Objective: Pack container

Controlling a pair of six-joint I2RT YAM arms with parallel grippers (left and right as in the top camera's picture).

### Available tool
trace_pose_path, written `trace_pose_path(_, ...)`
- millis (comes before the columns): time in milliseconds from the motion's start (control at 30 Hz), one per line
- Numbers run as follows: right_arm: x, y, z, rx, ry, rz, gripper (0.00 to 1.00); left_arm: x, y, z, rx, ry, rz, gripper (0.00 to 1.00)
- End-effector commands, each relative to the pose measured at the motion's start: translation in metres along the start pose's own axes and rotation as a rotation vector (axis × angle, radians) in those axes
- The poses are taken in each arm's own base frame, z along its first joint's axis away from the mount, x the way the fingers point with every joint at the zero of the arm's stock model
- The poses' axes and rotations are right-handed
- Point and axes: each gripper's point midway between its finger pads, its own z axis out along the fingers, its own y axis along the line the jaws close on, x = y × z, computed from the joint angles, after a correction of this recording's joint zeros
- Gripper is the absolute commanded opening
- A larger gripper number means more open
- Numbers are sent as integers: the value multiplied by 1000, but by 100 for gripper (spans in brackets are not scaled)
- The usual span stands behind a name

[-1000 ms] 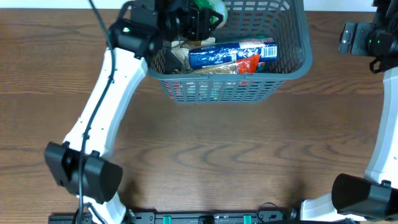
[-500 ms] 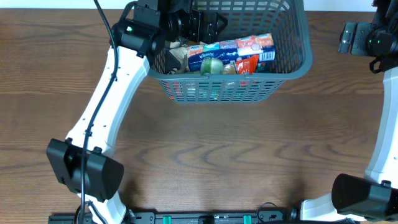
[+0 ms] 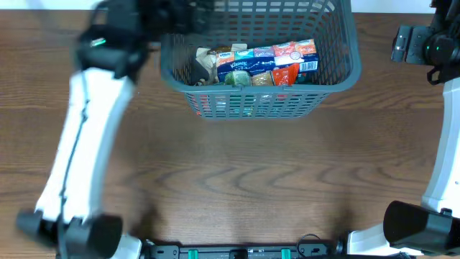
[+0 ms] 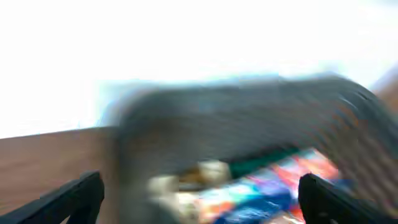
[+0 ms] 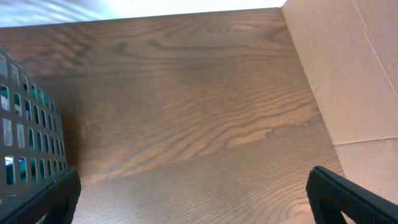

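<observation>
Well, left claw (image 4: 200, 198): released, fingers (image 4: 79, 194) spread wide with nothing between them; its own view is heavily blurred
right claw (image 5: 196, 199): released as well, fingers (image 5: 43, 200) wide apart above bare counter (image 5: 199, 112), gripping nothing
basket (image 3: 259, 102): upright on the counter, between the two claws; just right of the left claw, ahead of and below its fingers; left of the right claw and apart from it, one lattice corner showing beside one of that claw's fingers
packets (image 3: 266, 61): inside the basket, lying along its floor; a blue tissue pack (image 3: 237, 63) on the side nearer the left claw, a red pack (image 3: 287, 73) nearer the right claw
left arm (image 3: 79, 144): white, smeared, running up to the basket's left corner
tan board (image 5: 348, 74): beside the right claw, meeting the counter
</observation>
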Motion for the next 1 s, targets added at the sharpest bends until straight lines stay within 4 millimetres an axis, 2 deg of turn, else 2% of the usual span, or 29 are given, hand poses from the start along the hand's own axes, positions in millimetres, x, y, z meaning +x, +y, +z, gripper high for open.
trace_pose_path(0,-4,-3,-6,3,-18,-4,99,-24,80,-58,-374,-92,-27,99)
trace_pose_path(100,-4,-3,-6,3,-18,-4,99,-17,122,-86,-508,-70,-67,99)
trace_pose_path(167,-4,-3,-6,3,-18,-4,99,-11,140,-95,-551,-53,-97,99)
trace_pose_path(267,-4,-3,-6,4,-18,-4,99,-4,155,-101,-586,-27,-116,99)
trace_pose_path(967,-4,-3,-6,4,-17,-4,99,2,158,-102,-595,-4,-121,99)
